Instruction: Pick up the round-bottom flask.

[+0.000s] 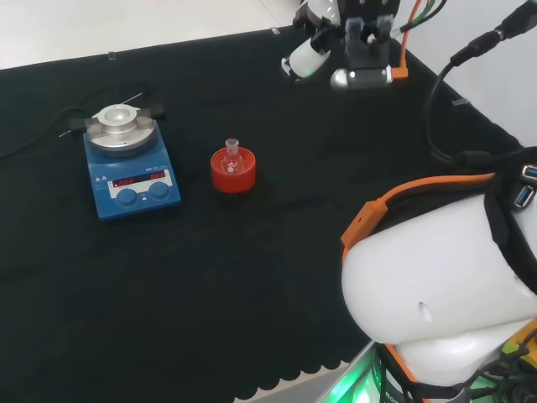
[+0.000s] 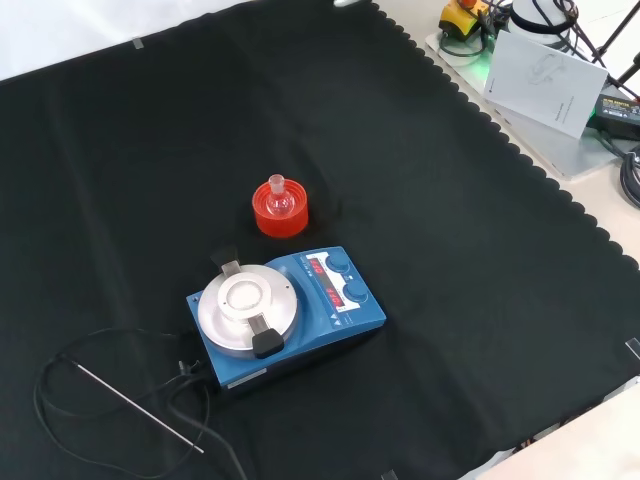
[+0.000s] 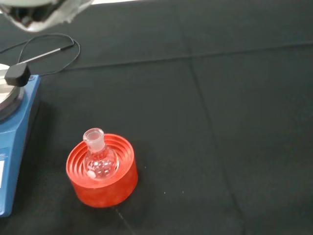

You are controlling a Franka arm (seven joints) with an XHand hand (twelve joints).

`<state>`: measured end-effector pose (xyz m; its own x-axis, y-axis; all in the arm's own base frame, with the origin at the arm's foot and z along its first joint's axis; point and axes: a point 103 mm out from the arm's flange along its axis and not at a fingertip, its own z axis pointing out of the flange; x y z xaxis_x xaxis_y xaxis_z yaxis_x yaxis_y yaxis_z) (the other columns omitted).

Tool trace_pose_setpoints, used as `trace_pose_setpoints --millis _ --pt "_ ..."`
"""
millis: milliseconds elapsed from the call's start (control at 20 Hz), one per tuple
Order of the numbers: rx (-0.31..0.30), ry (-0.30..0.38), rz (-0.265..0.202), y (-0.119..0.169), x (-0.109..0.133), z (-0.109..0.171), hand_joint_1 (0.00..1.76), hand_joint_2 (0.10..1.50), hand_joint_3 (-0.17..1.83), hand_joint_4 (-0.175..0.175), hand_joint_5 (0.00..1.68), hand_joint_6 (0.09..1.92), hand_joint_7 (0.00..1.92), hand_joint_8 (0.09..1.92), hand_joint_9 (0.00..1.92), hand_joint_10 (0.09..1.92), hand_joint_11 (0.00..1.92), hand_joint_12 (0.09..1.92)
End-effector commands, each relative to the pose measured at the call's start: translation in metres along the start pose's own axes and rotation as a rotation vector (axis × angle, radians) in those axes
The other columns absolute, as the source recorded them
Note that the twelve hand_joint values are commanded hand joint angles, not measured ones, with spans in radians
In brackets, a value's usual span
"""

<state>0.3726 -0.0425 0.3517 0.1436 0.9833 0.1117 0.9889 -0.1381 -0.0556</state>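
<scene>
Small clear round-bottom flask (image 1: 232,157) upright in a red ribbed stand (image 1: 232,175) mid-bench, blue hotplate (image 1: 132,175) just left in head view, hand (image 1: 369,52) well apart, finger state cannot be told.

Clear glass flask (image 3: 100,161), matt cloth (image 3: 234,122)

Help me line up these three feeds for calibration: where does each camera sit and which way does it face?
Head: behind and above the arm's base, looking over its white link at the cloth.
Front: opposite side, looking down on the blue hotplate.
Wrist: past the palm; blurred hand shows.
All share the flask on its red ring.
</scene>
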Motion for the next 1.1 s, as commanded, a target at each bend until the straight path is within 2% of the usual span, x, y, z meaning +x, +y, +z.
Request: trace_pose_setpoints --millis 50,250,550,850,1000,1100 --pt "0.016 0.021 0.001 0.013 -0.013 0.047 0.84 0.47 1.08 -0.062 0.56 0.09 0.46 0.67 0.55 0.66 0.26 1.33" --pt "0.059 0.056 -0.003 0.022 -0.013 0.069 0.84 0.46 1.08 -0.056 0.58 0.09 0.48 0.66 0.57 0.65 0.29 1.33" --pt "0.109 0.041 -0.006 0.036 -0.008 0.093 0.85 0.44 1.07 -0.039 0.58 0.09 0.48 0.66 0.57 0.64 0.29 1.32" --pt "0.107 0.038 -0.024 0.05 0.001 0.12 0.82 0.42 1.03 -0.038 0.55 0.09 0.43 0.65 0.56 0.64 0.28 1.32" --pt "0.115 0.069 -0.013 0.057 0.0 0.131 0.82 0.43 1.02 -0.041 0.55 0.09 0.43 0.65 0.56 0.64 0.28 1.32" --pt "0.102 0.067 -0.015 0.062 0.0 0.137 0.82 0.43 1.02 -0.044 0.56 0.09 0.43 0.65 0.56 0.64 0.28 1.32"
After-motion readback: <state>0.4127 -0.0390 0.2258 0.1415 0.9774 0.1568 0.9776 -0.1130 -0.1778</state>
